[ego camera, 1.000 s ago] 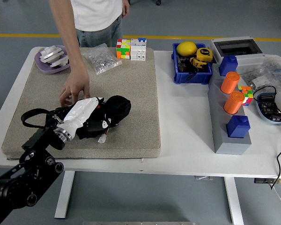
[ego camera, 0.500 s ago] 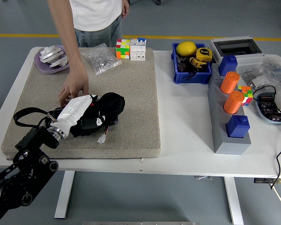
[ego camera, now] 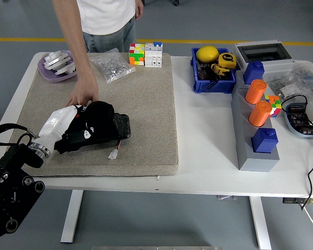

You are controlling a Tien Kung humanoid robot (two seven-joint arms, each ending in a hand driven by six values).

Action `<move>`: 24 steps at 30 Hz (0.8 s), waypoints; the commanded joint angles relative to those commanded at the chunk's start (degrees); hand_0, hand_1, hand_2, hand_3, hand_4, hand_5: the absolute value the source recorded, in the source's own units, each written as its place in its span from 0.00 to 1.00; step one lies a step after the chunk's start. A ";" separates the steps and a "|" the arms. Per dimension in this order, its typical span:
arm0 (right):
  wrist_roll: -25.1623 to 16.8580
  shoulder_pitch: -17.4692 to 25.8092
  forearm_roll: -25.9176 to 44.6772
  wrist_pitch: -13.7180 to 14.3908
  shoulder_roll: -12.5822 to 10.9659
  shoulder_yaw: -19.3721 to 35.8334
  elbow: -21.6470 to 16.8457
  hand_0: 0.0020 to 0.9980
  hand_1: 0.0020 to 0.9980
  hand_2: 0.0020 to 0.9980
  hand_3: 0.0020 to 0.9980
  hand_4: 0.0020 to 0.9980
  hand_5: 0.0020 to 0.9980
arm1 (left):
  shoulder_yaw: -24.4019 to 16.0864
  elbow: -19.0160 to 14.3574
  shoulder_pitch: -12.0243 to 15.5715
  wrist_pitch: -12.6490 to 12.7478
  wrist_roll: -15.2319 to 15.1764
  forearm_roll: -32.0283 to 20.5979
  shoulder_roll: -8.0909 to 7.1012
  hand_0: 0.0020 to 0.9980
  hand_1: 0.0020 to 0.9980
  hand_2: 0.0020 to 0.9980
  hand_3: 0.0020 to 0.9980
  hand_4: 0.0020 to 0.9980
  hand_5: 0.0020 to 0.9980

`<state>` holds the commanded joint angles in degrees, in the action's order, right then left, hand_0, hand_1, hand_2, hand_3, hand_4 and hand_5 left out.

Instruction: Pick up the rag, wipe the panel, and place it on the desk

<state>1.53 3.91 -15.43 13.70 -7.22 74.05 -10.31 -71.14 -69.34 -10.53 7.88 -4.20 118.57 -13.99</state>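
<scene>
Head view, one moment.

Rag: black, soft, bunched into a rounded lump. It lies on the panel, directly on top of the left hand's finger end, touching it.

Left hand: white shell at the back, black fingers; it lies low on the mat, coming in from the lower left. The cloth covers the fingers, so I cannot tell whether they are curled on it or loose. A small white connector on a thin wire lies just below the hand.

Panel: black, oblong, with a smooth surface; it lies flat on the beige mat.

Person's hand: reaches down from the far side, fingertips just beside the rag's upper left edge.

Other items:
- Lilac dish with white parts, far left.
- Clear crinkled bag of small pieces on the mat's far edge.
- One colour cube and a white block beside it.
- Blue bin holding a yellow ball and a tape measure.
- Grey rack carrying two orange cylinders and two blue blocks.
</scene>
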 joint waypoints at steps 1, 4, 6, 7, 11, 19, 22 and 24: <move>-0.01 0.01 -0.03 -0.01 0.01 0.05 0.00 0.81 0.67 0.68 0.60 0.98 0.46 | -0.34 -0.01 0.22 0.01 -0.02 0.03 -0.12 0.26 0.32 0.55 0.52 0.57 0.00; -0.03 0.06 0.02 0.00 0.03 0.13 0.00 0.81 0.67 0.68 0.60 0.98 0.46 | -2.00 0.01 1.38 -0.01 -0.07 0.09 -0.65 0.26 0.32 0.55 0.52 0.57 0.00; -0.01 0.10 0.10 0.02 0.03 0.07 0.00 0.81 0.67 0.68 0.60 0.98 0.46 | -2.86 0.08 1.94 -0.03 -0.09 0.18 -0.88 0.26 0.32 0.55 0.52 0.57 0.00; -0.02 0.12 0.14 0.03 0.02 0.06 0.00 0.81 0.67 0.68 0.60 0.98 0.46 | -3.39 0.14 2.30 -0.02 -0.13 0.19 -1.03 0.26 0.32 0.55 0.52 0.57 0.00; 0.03 0.17 0.30 0.09 -0.02 -0.09 0.00 0.81 0.67 0.68 0.60 0.98 0.46 | -5.13 0.06 3.54 -0.05 -0.13 0.39 -1.50 0.26 0.33 0.55 0.52 0.57 0.00; 0.05 0.26 0.78 0.13 0.01 -0.53 0.00 0.81 0.67 0.68 0.60 0.98 0.45 | -8.79 -0.43 5.81 0.04 -0.13 0.94 -2.17 0.26 0.33 0.55 0.53 0.57 0.00; 0.07 0.31 0.94 0.16 -0.01 -0.69 0.00 0.81 0.67 0.68 0.60 0.98 0.45 | -10.19 -0.60 6.52 0.08 -0.15 1.23 -2.33 0.27 0.34 0.55 0.53 0.57 0.00; 0.08 0.34 1.13 0.19 -0.02 -0.85 0.00 0.81 0.67 0.68 0.60 0.98 0.45 | -11.55 -0.50 6.92 0.13 -0.23 1.38 -2.36 0.27 0.34 0.55 0.53 0.57 0.00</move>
<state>1.61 4.25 -14.30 13.89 -7.25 73.21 -10.31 -82.69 -69.83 -3.61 8.01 -4.43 119.95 -16.35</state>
